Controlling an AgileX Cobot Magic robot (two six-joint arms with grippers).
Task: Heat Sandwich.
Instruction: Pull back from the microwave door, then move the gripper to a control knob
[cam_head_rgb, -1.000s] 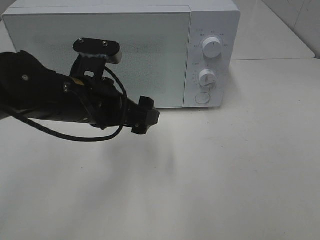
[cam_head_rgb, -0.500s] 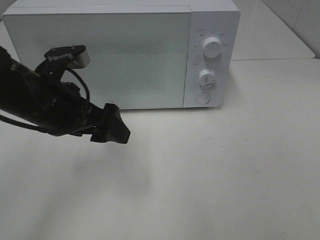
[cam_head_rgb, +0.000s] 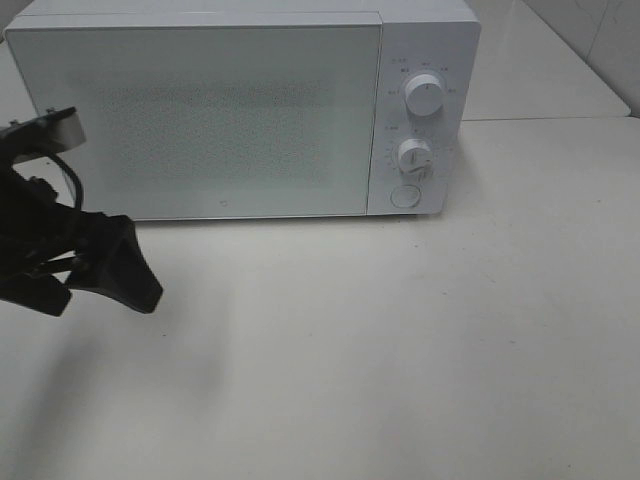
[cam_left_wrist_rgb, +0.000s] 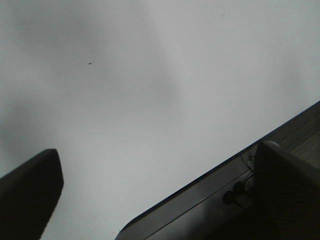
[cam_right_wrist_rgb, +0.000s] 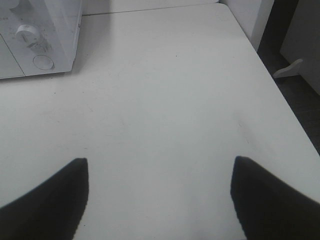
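The sandwich is out of view in every frame. A white microwave (cam_head_rgb: 200, 110) stands at the back of the table with its door shut. My left gripper (cam_head_rgb: 100, 285) hovers low at the table's left edge, in front of the microwave's left corner, open and empty. In the left wrist view its dark fingers (cam_left_wrist_rgb: 30, 197) stand wide apart over bare tabletop. My right gripper (cam_right_wrist_rgb: 160, 200) shows only in the right wrist view, open with nothing between its fingers, over the white table to the right of the microwave (cam_right_wrist_rgb: 40, 30).
The microwave's control panel has two white knobs (cam_head_rgb: 424, 97) (cam_head_rgb: 414, 155) and a round button (cam_head_rgb: 404, 196) below them. The white table (cam_head_rgb: 400, 340) stretches in front. Its edge (cam_left_wrist_rgb: 200, 192) and dark floor appear in the left wrist view.
My left arm has swung left and down, away from the front of the microwave door to the table's left edge. The microwave has not changed.
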